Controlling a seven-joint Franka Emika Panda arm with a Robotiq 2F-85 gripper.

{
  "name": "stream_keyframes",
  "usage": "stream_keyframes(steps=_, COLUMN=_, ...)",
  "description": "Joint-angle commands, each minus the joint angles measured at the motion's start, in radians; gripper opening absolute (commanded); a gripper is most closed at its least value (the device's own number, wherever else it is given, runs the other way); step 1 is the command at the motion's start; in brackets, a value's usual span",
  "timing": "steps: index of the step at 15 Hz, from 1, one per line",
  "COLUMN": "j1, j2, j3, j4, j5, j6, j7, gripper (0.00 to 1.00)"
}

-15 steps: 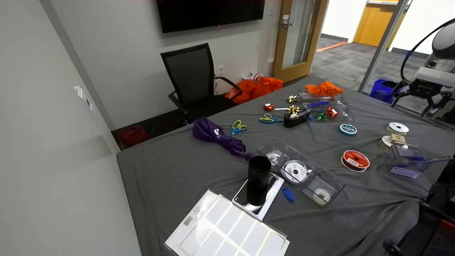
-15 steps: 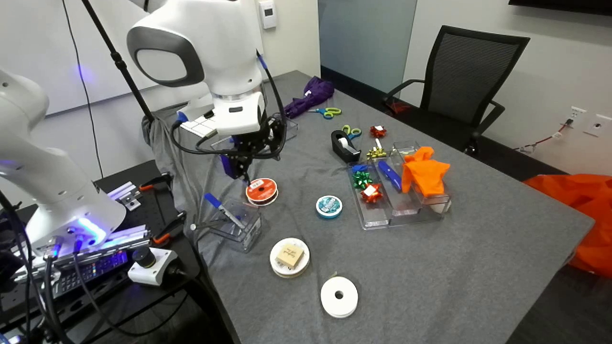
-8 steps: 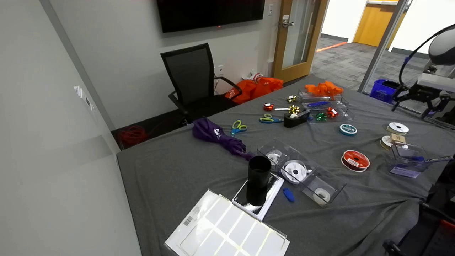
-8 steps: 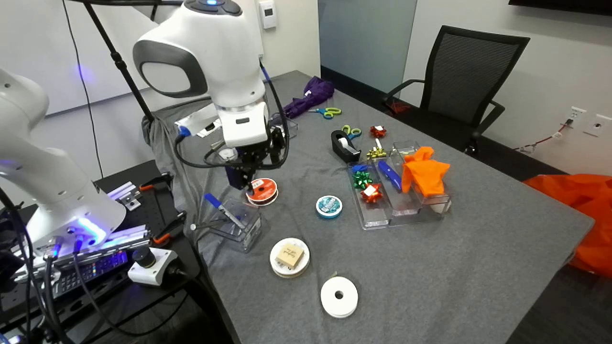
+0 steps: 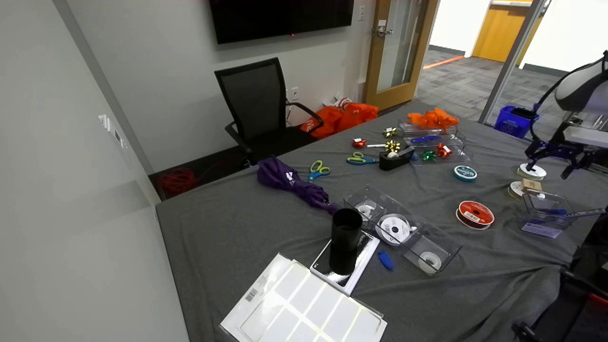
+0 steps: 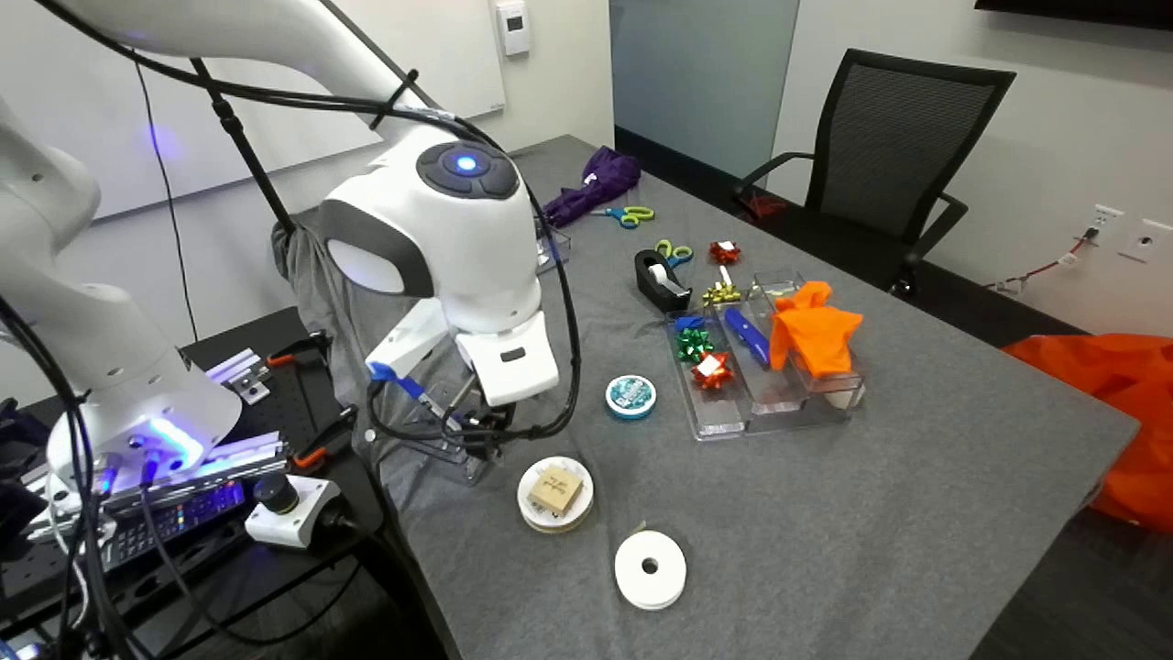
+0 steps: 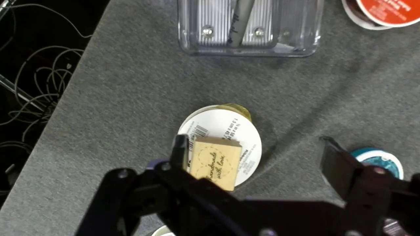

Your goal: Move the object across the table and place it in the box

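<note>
A small wooden block with "handmade with love" on it [image 7: 218, 160] lies on a white ribbon spool [image 7: 251, 141]; both also show in the exterior views, the block here [image 6: 556, 490] and here [image 5: 531, 185]. My gripper [image 7: 254, 141] is open and empty above the table, with the block between its fingers in the wrist view, close to the left one. The gripper [image 5: 548, 171] shows at the right edge in an exterior view. A clear plastic box [image 7: 249, 51] with a marker pen [image 7: 241, 23] in it stands beside the spool. The frames do not single out the object.
A red ribbon spool [image 6: 500, 367] is hidden in part elsewhere; a teal spool [image 6: 630, 396] and a white spool [image 6: 650, 570] lie nearby. A clear tray [image 6: 770, 394] holds bows and orange cloth. Another clear tray [image 5: 437, 237] holds white rolls.
The arm and open gripper have come down and moved over towards the clear box and the spool with the wooden block. The things on the table have not moved.
</note>
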Motion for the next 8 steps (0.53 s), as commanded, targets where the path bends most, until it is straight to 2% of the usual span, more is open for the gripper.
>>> stream_keyframes(steps=1, j1=-0.044, j2=0.110, j3=0.021, j4=0.094, j5=0.012, j6=-0.009, j7=-0.036, gripper=1.00)
stream_keyframes(steps=8, j1=-0.061, j2=0.267, j3=0.035, j4=0.206, j5=0.008, j6=0.023, j7=0.028, gripper=1.00)
